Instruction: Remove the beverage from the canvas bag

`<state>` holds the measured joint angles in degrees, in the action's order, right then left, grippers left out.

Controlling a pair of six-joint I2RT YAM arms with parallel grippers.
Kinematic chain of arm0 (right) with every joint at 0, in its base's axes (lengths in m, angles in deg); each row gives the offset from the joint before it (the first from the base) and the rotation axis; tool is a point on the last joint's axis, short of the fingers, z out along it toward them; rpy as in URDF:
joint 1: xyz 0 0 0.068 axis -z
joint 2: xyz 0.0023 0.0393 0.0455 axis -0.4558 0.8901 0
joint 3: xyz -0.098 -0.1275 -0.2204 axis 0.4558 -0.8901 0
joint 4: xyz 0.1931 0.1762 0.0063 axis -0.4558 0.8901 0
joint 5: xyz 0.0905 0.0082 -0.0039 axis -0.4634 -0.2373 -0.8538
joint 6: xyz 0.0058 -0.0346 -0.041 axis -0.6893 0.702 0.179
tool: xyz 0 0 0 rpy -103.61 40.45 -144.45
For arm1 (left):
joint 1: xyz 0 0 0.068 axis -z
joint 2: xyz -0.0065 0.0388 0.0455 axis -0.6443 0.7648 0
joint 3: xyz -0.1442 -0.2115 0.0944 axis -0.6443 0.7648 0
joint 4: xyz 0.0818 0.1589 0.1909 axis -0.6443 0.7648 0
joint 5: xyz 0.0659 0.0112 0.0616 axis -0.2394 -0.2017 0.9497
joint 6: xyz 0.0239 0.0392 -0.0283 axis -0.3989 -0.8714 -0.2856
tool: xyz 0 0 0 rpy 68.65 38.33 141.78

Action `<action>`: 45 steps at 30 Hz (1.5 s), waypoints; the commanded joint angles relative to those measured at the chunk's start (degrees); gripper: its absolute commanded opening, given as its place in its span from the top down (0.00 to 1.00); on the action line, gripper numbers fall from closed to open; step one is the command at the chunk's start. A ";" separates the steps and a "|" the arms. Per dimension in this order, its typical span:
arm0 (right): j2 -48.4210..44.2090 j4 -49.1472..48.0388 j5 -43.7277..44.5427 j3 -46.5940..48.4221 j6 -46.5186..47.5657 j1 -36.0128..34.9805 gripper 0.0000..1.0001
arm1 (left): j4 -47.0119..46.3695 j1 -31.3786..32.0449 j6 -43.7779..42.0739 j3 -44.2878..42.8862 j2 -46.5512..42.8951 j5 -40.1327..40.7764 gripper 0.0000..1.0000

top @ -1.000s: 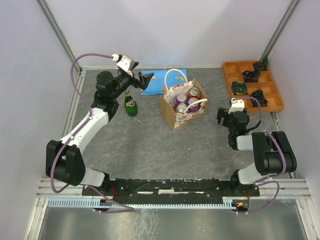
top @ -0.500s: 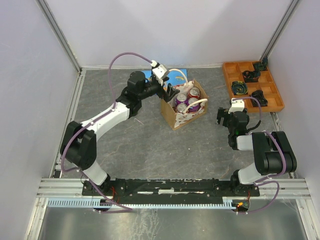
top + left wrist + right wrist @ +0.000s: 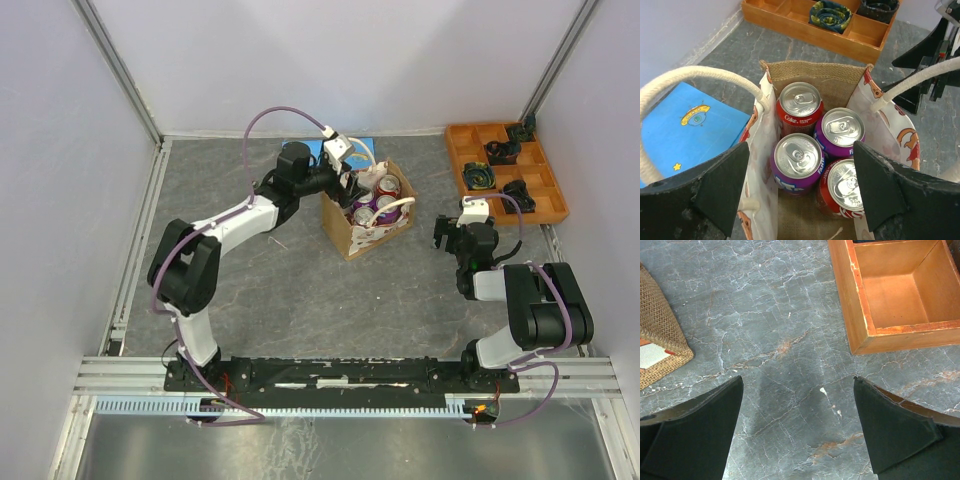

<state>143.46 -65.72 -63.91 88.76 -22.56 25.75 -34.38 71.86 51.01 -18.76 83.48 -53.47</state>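
Hovering over the canvas bag, my left gripper stands wide, holding nothing; right gripper likewise wide, above the table. Contents: four cans, upright, packed touching. Best approach, I judge: descend straight onto the far Coke can, clearing both rope handles. Surface: grey marbled. Room: pale walls, wooden tray far right.
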 commanded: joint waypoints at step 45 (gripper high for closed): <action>-0.27 -2.37 -0.44 1.34 0.28 0.14 0.01 | 5.14 8.25 -8.43 6.97 -2.24 14.66 0.01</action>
<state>143.46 -65.72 -63.91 88.76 -22.56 25.75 -30.03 78.64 45.04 -13.67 84.10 -45.10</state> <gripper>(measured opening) 0.992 0.993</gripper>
